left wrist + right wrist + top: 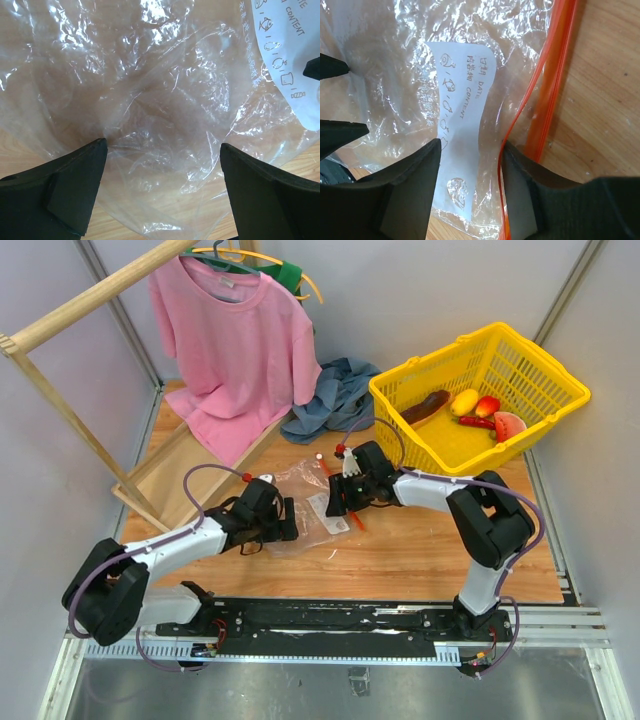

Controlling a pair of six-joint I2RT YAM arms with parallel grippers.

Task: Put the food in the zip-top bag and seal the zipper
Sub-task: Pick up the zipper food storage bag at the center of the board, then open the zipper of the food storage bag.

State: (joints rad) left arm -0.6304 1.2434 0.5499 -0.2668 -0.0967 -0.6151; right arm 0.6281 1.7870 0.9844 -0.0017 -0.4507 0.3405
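Observation:
The clear zip-top bag lies flat on the wooden table between my grippers, with its white label facing up. Its orange-red zipper runs along the right edge. I cannot make out the slider. My left gripper is open, with its fingers straddling crinkled film at the bag's left side. My right gripper is open over the label end. Its right finger sits behind the upper orange lip. The food lies in the yellow basket: brown piece, yellow fruit, red pepper, chili, watermelon slice.
A wooden rack with a pink shirt stands at the back left, its base tray close to my left arm. A blue cloth lies behind the bag. The left gripper's fingertips show in the right wrist view.

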